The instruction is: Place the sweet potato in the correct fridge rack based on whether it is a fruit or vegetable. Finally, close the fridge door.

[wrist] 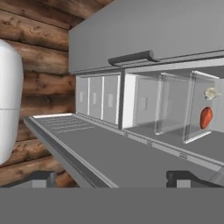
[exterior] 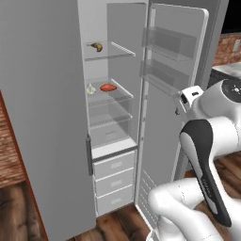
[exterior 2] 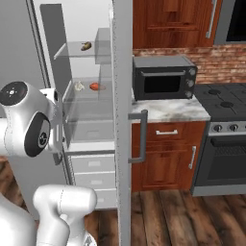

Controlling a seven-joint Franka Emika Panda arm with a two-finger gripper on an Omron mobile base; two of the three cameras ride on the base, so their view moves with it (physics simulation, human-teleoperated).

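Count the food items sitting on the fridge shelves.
3. A yellowish-brown curved item lies on the top shelf. The sweet potato and a small white bulb lie side by side on the second shelf. Lower shelves look bare.

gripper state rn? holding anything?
Gripper: open, holding nothing. The sweet potato sits on the fridge rack, beside the small white bulb.
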